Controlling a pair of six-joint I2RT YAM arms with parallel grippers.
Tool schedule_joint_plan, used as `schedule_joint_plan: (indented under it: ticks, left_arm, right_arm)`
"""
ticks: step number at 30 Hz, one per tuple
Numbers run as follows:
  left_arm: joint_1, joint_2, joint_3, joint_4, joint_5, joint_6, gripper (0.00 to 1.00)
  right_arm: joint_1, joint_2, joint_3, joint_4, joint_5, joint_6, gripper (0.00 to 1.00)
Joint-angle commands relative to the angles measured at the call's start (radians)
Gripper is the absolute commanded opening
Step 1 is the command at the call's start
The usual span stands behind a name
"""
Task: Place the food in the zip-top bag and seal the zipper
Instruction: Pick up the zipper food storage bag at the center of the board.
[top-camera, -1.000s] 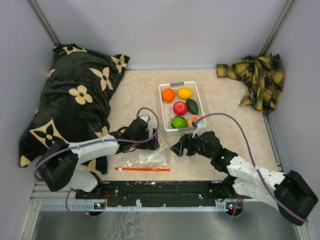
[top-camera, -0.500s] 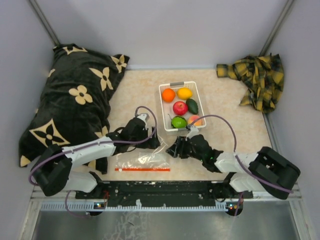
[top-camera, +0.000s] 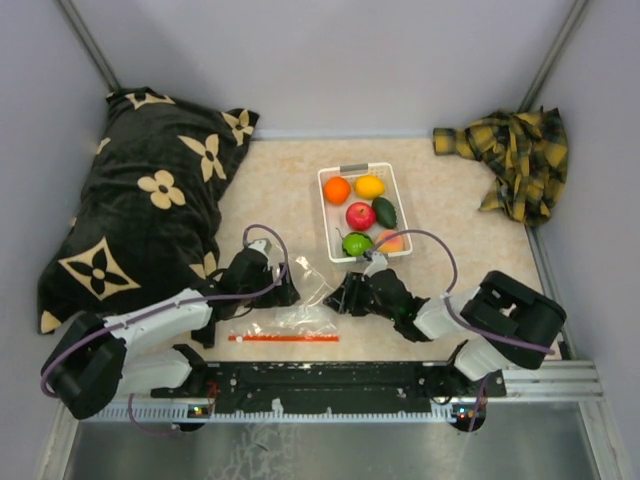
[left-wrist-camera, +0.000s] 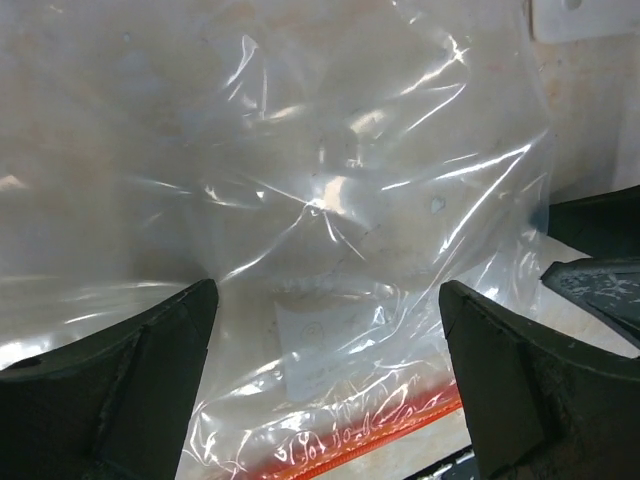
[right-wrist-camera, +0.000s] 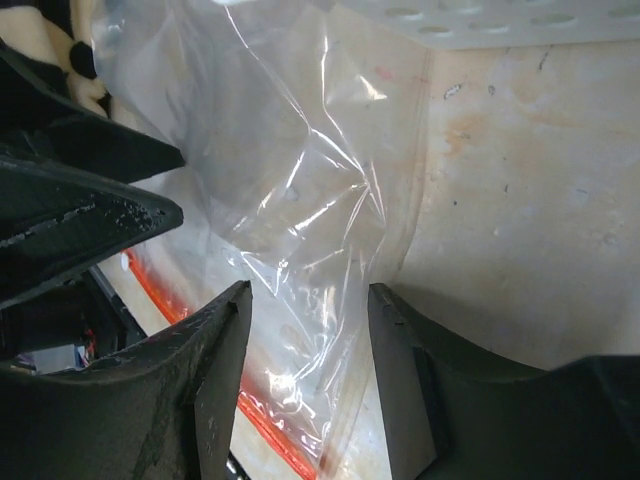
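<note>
Left hand (left-wrist-camera: 328, 330): spread wide, zip-top bag (left-wrist-camera: 330, 200) flat on worktop (left-wrist-camera: 100, 80) directly ahead, between fingers. Right hand (right-wrist-camera: 308, 300): spread, bag edge in gap, zipper (right-wrist-camera: 270, 425) beside left finger. Food (top-camera: 360, 215): in white basket (top-camera: 322, 205) beyond right hand.

A clear, crinkled zip-top bag (top-camera: 300, 312) lies flat on the beige worktop (top-camera: 270, 180). Its thin red-orange zipper (top-camera: 285, 338) runs left to right along the bag's near edge. Just beyond the bag, six toy foods sit together in a white basket (top-camera: 355, 168). An orange (top-camera: 337, 190) and a lemon (top-camera: 369, 186) are at the far end, a red apple (top-camera: 360, 216) and a dark green avocado (top-camera: 385, 212) in the middle, and a green lime (top-camera: 357, 244) and a peach (top-camera: 390, 240) nearest the bag.
</note>
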Motion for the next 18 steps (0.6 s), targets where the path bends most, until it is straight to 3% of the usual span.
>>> schedule_joint_plan:
  ticks: [1,6,11,18]
  left_arm:
    - [0.003,0.017,-0.015,0.03,0.066,-0.032,0.99]
    - [0.003,0.031,-0.016,0.052,0.098,-0.042,0.99]
    - [0.003,-0.007,-0.012,0.022,0.084,-0.034,0.99]
    - [0.003,-0.131,0.053,-0.082,0.05,0.068,0.99]
  right_arm:
    - [0.019,0.063,0.033,0.093,0.019,0.031,0.5]
    - [0.021,0.094,0.04,0.155,0.008,0.047,0.36]
    - [0.021,0.034,0.052,0.109,0.021,0.038,0.0]
    - [0.021,-0.138,0.13,-0.09,-0.003,-0.041,0.0]
